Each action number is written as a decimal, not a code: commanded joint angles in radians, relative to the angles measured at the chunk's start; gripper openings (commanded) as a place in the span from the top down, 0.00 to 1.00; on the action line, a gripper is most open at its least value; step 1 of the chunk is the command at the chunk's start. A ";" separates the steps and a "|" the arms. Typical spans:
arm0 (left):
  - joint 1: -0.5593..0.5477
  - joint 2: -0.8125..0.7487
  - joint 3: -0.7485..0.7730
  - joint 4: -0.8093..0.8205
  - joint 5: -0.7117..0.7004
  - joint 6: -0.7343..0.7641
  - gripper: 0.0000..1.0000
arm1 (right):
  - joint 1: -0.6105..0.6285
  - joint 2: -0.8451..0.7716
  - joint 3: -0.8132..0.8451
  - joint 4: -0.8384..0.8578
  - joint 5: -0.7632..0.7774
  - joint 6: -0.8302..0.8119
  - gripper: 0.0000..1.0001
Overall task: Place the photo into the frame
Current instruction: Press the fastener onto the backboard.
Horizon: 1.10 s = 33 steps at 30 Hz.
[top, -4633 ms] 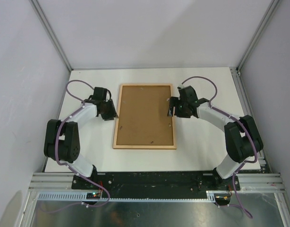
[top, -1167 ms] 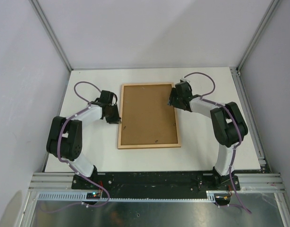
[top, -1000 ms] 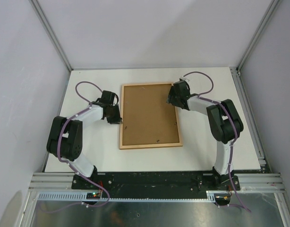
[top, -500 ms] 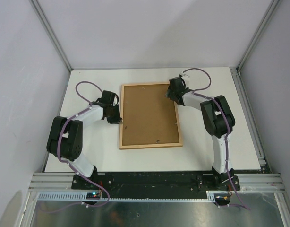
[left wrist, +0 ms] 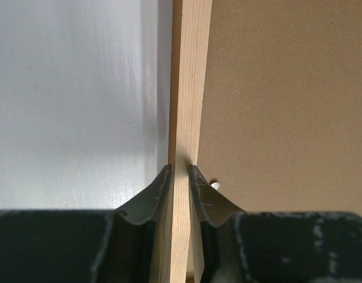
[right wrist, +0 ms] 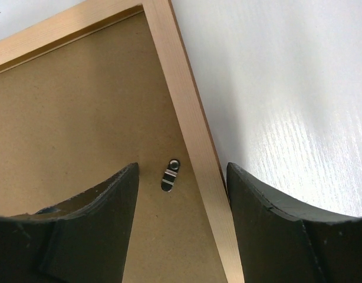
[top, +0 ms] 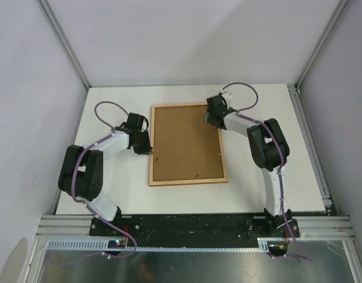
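Here the frame [top: 188,182] lies flat on the white surface [top: 181,200], roughly midway between the two arms. Its light-wood face is up and its long sides run away from the arm bases. It sits slightly skewed, with the near end swung a little towards the right arm. A plain brown backing board [top: 186,144] fills the opening inside the rails.

The left hand [left wrist: 180,171] is clamped on the frame's left long rail, about halfway along it. In the left wrist view one of its dark fingers [left wrist: 151,197] presses the outer side of the pale rail and the other presses the inner side, over the board. A small bit of metal shows just beside the inner finger.

The right hand [right wrist: 181,171] is at the frame's far right corner with its fingers well apart, gripping nothing. In the right wrist view the right rail runs down between them, close against the outer finger. Whether that finger touches the wood cannot be told. The other finger is over the backing board. Between the two, a small metal turn clip [right wrist: 171,174] lies on the board just beside the rail's inner edge.
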 commanded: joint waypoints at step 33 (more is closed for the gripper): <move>-0.028 0.011 -0.036 -0.032 -0.009 0.018 0.79 | -0.001 0.009 0.033 -0.122 -0.034 -0.073 0.93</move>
